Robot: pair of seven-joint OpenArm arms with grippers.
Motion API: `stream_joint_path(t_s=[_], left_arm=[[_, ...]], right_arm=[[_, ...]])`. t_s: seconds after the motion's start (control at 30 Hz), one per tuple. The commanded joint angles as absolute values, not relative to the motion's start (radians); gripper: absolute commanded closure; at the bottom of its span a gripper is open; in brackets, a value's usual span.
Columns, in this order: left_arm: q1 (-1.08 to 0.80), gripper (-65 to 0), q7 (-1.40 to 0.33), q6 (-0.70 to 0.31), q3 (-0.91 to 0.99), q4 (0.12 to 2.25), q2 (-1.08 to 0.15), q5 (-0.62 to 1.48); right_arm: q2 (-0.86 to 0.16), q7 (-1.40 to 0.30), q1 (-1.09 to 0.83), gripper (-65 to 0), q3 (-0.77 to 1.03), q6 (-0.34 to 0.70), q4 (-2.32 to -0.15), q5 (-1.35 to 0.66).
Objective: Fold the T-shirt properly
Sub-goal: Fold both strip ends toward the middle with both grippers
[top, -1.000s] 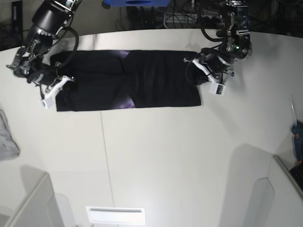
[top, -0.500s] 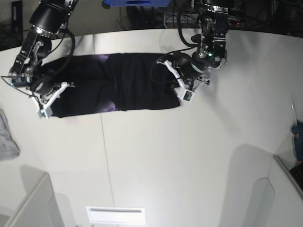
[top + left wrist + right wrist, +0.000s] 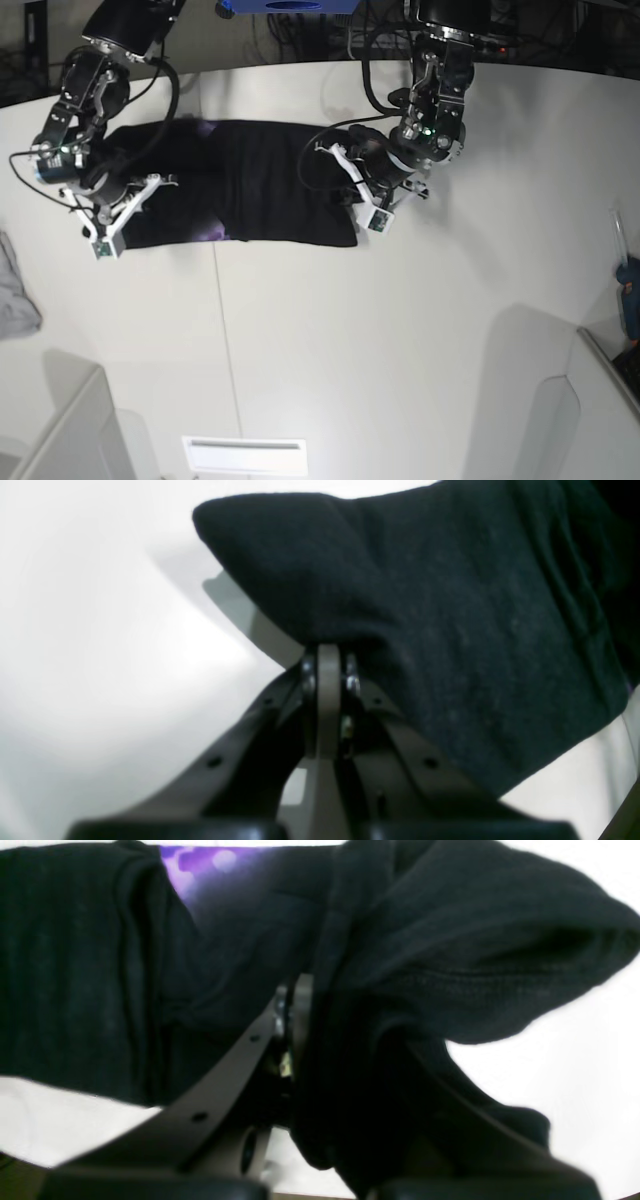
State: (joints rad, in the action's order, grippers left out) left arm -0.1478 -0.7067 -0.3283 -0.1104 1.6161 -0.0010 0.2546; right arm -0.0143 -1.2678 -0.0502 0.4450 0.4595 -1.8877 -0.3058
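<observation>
1. T-shirt (image 3: pixel 250 190) lies as a long black band across the far half of the white bench (image 3: pixel 400 330), both ends pinched by the arms. Its near edge runs roughly straight; a faint purple patch shows at that edge, left of centre.
2. Left arm, on the base view's right: reaches down from the far edge, wrist bent toward the shirt's right end. Left gripper (image 3: pixel 362 190) sits at that end, white finger parts pointing down-left over the cloth.
3. Left wrist view: jaws closed tight on a fold of shirt (image 3: pixel 425 605); the pale fingers (image 3: pixel 327 680) meet with cloth pinched at the tips. The fold rises off the bench and casts a shadow beneath.
4. Right arm, on the base view's left: comes in from the far-left corner, elbow high, forearm angled down to the shirt's left end. Right gripper (image 3: pixel 115 205) sits at that corner of the cloth.
5. Right wrist view: jaws closed on bunched shirt (image 3: pixel 450 955); cloth drapes over one finger and hides it. Purple print (image 3: pixel 200 865) shows near the top of the fabric.
6. Grey cloth (image 3: pixel 15 290) lies at the bench's left edge, well apart from the shirt.
</observation>
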Motion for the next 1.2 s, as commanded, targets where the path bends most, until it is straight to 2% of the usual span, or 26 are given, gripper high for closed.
stream_joint_path(t_s=[0.0,0.27,0.37,0.57,0.87,0.97,1.17], left_arm=[[-0.139,0.0,-0.688,-0.334,-0.111,1.632,0.001,0.269],[-0.147,0.0,-0.688,-0.334,-0.111,1.632,-0.001,0.269],[-0.148,0.0,-0.688,-0.334,-0.113,1.632,-0.001,0.269],[-0.148,0.0,-0.688,-0.334,-0.113,1.61,-0.002,0.269],[-0.143,0.0,-0.688,-0.337,-0.113,1.56,-0.002,0.263],[-0.139,0.0,-0.688,-0.337,-0.113,1.555,-0.002,0.263],[-0.137,0.0,-0.688,-0.337,-0.111,1.56,-0.002,0.263]], right_arm=[[-0.007,-1.26,-0.035,0.0,0.446,0.458,-1.922,-0.318],[0.09,-1.299,-0.035,0.0,0.341,0.456,-1.989,-0.315],[0.111,-1.3,-0.035,0.0,0.331,0.414,-1.991,-0.321],[0.117,-1.291,-0.064,0.0,0.216,0.38,-2.009,-0.323],[0.13,-1.25,-0.085,0.0,0.185,0.38,-2.009,-0.328],[0.131,-1.25,-0.085,0.0,0.163,0.378,-2.009,-0.394],[0.13,-1.247,-0.077,0.0,0.13,0.243,-2.006,-0.481]])
